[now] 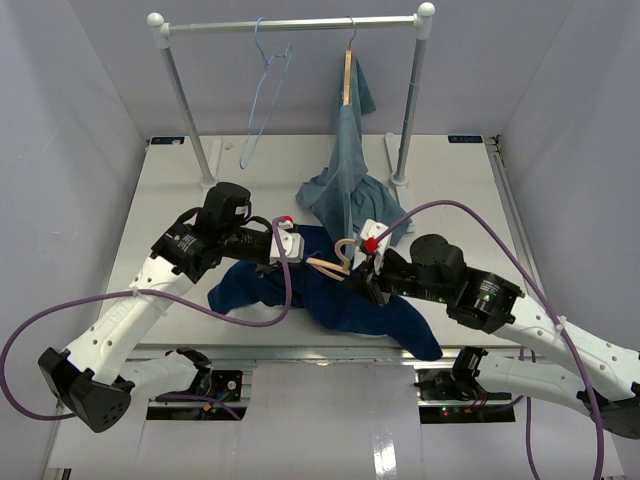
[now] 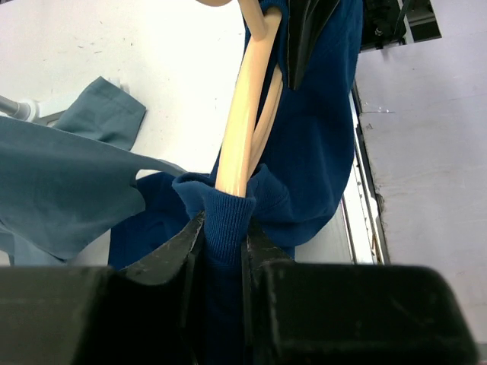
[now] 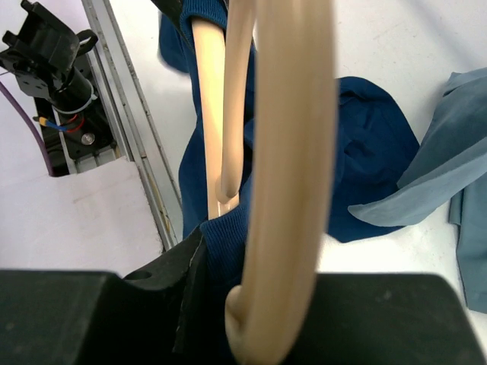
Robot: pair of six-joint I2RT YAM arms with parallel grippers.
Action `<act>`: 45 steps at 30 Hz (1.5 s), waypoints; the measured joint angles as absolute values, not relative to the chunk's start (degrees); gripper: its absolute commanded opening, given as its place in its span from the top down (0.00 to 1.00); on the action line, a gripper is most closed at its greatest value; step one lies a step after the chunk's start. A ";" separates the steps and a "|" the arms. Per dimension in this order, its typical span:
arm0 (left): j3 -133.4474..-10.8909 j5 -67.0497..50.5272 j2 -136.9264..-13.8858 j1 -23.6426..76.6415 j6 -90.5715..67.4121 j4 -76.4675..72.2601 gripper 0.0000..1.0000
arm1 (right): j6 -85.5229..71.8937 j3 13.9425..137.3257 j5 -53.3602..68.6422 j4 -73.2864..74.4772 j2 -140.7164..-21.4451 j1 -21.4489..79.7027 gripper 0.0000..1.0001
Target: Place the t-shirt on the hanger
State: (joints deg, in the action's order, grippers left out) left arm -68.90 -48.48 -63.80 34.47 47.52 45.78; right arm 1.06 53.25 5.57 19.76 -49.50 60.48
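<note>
T-shirt (image 1: 330,295) collar meets hanger (image 1: 330,266) over the worktop (image 1: 450,170).
Left fingers (image 2: 171,255) pinch the collar rib with the hanger arm threaded through it; right fingers (image 3: 171,274) are closed on the collar too.

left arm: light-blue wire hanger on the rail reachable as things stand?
Probably not. The left gripper is shut on the collar of the t-shirt, with the wooden hanger threaded through it, so it would have to let go first. The wire hanger also hangs high on the rail.
</note>
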 measured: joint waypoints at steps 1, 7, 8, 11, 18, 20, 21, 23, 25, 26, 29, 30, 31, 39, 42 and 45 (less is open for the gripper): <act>-68.93 -48.47 -63.81 34.46 47.51 45.98 1.00 | 1.24 53.25 5.39 19.81 -49.50 60.50 0.90; -68.93 -47.49 -61.73 34.94 46.64 44.62 1.00 | 1.30 52.23 3.67 18.24 -47.63 61.16 0.75; -68.93 -47.28 -61.13 35.12 46.26 44.14 1.00 | 1.15 51.74 3.02 17.58 -46.76 61.33 0.74; -68.93 -46.52 -59.86 35.27 45.17 42.79 1.00 | 0.80 49.98 0.56 16.03 -43.29 61.66 0.73; -68.27 -44.30 -59.13 35.20 42.08 39.57 1.00 | -1.19 47.02 -6.45 15.81 -35.08 61.93 0.52; -67.98 -43.01 -58.78 35.02 40.58 39.43 1.00 | -1.51 46.92 -9.22 16.47 -33.34 61.64 0.47; -67.88 -42.34 -58.56 34.97 39.92 39.44 1.00 | -1.71 46.93 -10.52 16.57 -32.73 61.37 0.44; -67.88 -41.23 -58.24 34.83 38.96 39.42 1.00 | -1.87 47.05 -12.40 16.49 -32.21 60.90 0.38; -67.88 -40.44 -58.00 34.83 38.22 39.44 1.00 | -1.78 47.06 -13.02 16.57 -32.63 60.85 0.33; -67.87 -40.20 -57.92 34.82 37.90 39.43 1.00 | -1.68 47.15 -13.09 16.66 -32.92 60.84 0.32; -67.75 -40.26 -57.73 34.83 37.29 39.20 1.00 | -1.06 48.74 -11.47 17.24 -34.57 60.80 0.25; -67.56 -40.32 -57.60 34.83 37.16 38.97 1.00 | -0.71 49.91 -10.60 17.39 -35.26 60.80 0.23; -67.35 -40.42 -57.49 34.83 37.06 38.79 1.00 | -0.29 51.22 -9.71 17.66 -36.07 60.80 0.20; -65.30 -42.67 -57.26 34.81 37.14 38.23 1.00 | 2.39 62.37 -3.23 18.01 -43.13 60.77 0.15; -64.09 -42.94 -56.54 34.81 37.56 38.19 1.00 | 3.08 64.62 -1.32 18.00 -45.81 60.77 0.12; -64.05 -43.32 -55.98 34.79 37.87 38.16 1.00 | 4.27 65.90 -0.74 18.06 -49.23 60.77 0.12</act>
State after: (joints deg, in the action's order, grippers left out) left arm -64.05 -43.32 -55.98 34.79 37.87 38.16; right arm 4.27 65.90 -0.74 18.06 -49.23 60.77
